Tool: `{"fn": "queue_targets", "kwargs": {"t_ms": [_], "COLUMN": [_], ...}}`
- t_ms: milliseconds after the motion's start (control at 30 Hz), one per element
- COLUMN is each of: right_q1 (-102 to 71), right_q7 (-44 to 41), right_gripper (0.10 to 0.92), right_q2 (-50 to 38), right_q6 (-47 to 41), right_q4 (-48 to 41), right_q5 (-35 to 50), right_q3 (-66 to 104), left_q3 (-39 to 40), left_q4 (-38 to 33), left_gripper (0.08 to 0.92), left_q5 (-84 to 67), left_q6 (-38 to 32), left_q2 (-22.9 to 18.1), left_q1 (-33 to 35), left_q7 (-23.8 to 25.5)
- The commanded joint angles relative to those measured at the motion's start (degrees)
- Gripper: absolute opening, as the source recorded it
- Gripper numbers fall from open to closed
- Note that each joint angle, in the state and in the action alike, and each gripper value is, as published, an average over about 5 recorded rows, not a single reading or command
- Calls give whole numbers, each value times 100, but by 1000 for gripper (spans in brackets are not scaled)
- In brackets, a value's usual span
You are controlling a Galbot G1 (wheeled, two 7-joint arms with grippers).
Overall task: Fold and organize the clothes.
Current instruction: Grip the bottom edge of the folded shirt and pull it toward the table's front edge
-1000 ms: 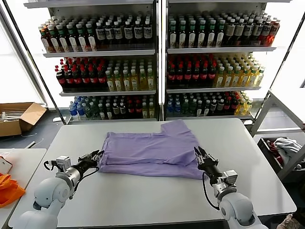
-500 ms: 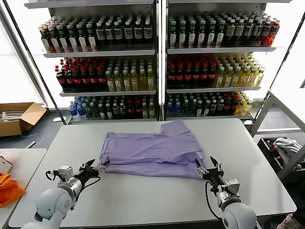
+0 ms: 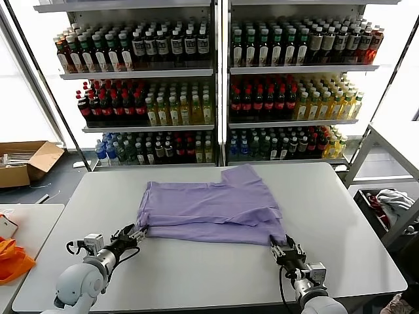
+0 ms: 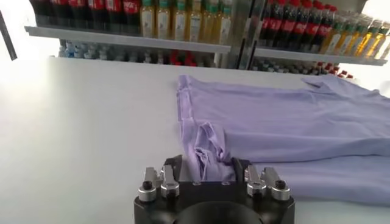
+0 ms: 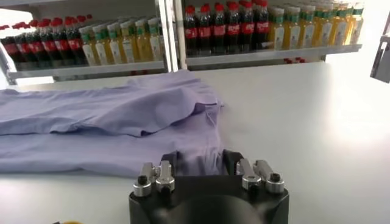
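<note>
Two grippers, left gripper (image 3: 135, 233) and right gripper (image 3: 286, 250), are closing on the near corners of the lavender T-shirt (image 3: 209, 209), lying crosswise on the desk (image 3: 196, 275), fingers still open around the fabric.

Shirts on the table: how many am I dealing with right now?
1. A single lavender T-shirt lies partly folded mid-table, left gripper at its near left corner, right gripper at its near right corner. Folded layers could hide another.

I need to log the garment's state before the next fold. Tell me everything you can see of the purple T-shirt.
The purple T-shirt is plain lavender, thin and soft-looking, lying partly folded on the white table, one sleeve pointing toward the shelves. The left gripper is closing on its near left corner, where the cloth bunches, and the right gripper has the near right corner between its still-open fingers.
</note>
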Motion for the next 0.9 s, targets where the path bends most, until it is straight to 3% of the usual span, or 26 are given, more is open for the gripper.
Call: {"fn": "queue_targets", "kwargs": {"t_ms": [33,300,467,900], "right_q1": [-143,-436,-948,-2502], "right_q7": [73,-122,-267,-752], "right_gripper": [367,156,121,121], "right_q2": [33,-111,-202,-323], "right_q6": [-63,126,234,383], "right_q4": [61,488,946,1897], "right_q5": [94,89,-174,-689], "right_q3": [-2,88,206,532], "left_q3": [12,-168,-468,-1553], "left_q4": [-36,-656,-1171,-2388], "left_gripper": [468,242,119,94], "left_q5": [16,12,75,63], "left_q6": [27,29,27,30], "left_q2": [-21,61,-36,-416], "left_q1": [186,775,1477,3302], "left_q7": [-63,-103,-130,-248]}}
